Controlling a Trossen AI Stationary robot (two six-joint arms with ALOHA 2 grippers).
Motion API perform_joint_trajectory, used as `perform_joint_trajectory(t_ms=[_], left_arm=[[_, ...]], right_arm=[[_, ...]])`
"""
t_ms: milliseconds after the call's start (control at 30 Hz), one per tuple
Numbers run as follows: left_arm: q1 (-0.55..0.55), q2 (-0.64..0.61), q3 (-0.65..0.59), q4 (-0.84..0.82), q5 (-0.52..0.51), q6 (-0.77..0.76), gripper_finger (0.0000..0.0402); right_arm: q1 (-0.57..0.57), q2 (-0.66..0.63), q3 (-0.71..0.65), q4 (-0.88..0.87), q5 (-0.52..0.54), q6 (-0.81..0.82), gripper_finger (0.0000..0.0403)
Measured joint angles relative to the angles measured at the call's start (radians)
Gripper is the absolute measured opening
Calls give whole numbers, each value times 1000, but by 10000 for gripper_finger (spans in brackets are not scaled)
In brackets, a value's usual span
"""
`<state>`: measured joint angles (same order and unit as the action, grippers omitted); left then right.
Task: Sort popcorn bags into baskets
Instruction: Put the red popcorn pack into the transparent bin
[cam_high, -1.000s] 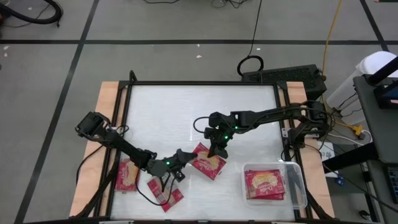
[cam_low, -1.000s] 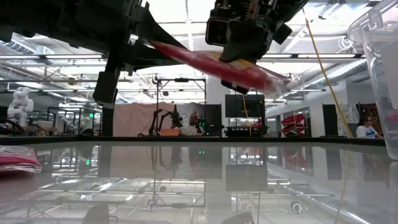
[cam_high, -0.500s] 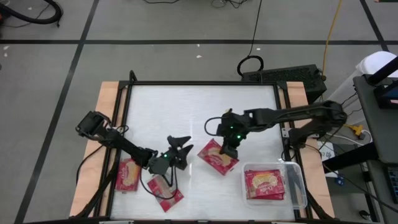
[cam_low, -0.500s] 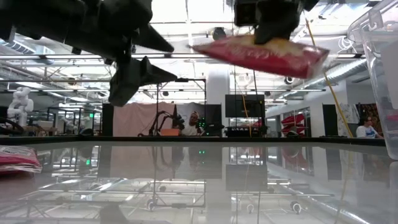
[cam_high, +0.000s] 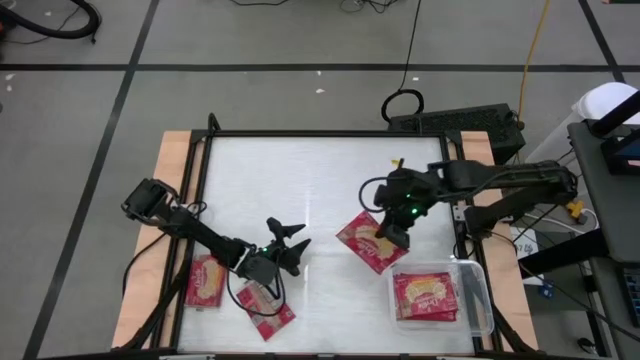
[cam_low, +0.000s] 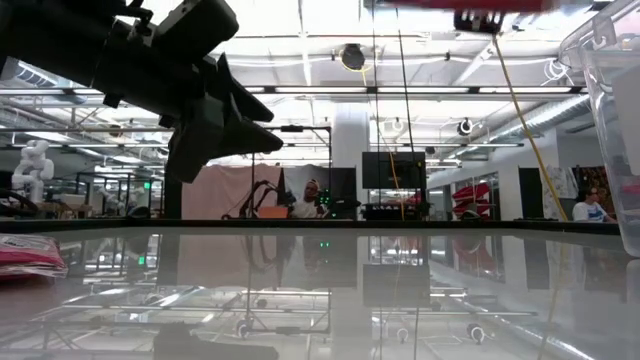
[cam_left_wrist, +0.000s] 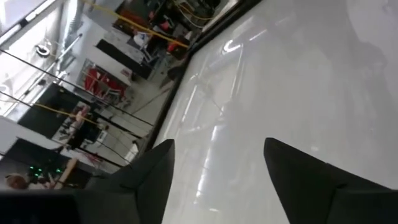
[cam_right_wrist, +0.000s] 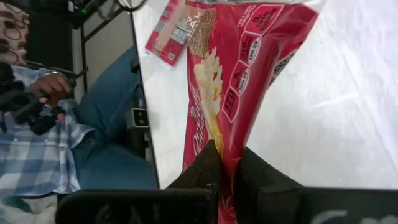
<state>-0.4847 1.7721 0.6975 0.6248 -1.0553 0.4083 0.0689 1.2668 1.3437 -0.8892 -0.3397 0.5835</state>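
White tabletop (cam_high: 300, 180): right claw (cam_high: 393, 237) clamped on popcorn bag (cam_high: 366, 243), clear basket (cam_high: 478, 300) just lower right; left claw (cam_high: 295, 243) apart, empty, just left of centre.

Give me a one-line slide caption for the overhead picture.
Right tool carries a red popcorn bag toward the clear bin; left tool open above the table.

Bright even overhead light, glare on table (cam_low: 330, 290), arms backlit in low view

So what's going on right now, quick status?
Right gripper shut on popcorn bag, near clear bin. Left gripper open, empty. Path looks clear.
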Motion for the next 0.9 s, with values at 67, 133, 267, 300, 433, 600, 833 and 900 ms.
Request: perform_joint_trajectory(t_ms=[67, 133, 267, 300, 433, 600, 833, 900], left_arm=[[1, 0, 0, -19, 7, -19, 241], [1, 0, 0, -32, 8, -48, 231], [1, 0, 0, -81, 18, -126, 217], [1, 0, 0, -92, 23, -146, 214], [1, 0, 0, -142, 48, -218, 204], [1, 0, 0, -184, 64, -262, 193], [3, 0, 0, -187, 64, -276, 193], [5, 0, 0, -187, 66, -280, 192]], right_arm=[[0, -2, 45, -59, -3, 4, 5], [1, -2, 85, -140, -5, 7, 5], [26, -2, 118, -243, -16, 6, 7], [35, -2, 118, -258, -29, 6, 8], [87, -2, 118, -315, -104, 26, 10], [161, -2, 118, -402, -158, 63, 8], [266, -3, 118, -559, -159, 61, 8], [285, -4, 118, -572, -148, 60, 8]])
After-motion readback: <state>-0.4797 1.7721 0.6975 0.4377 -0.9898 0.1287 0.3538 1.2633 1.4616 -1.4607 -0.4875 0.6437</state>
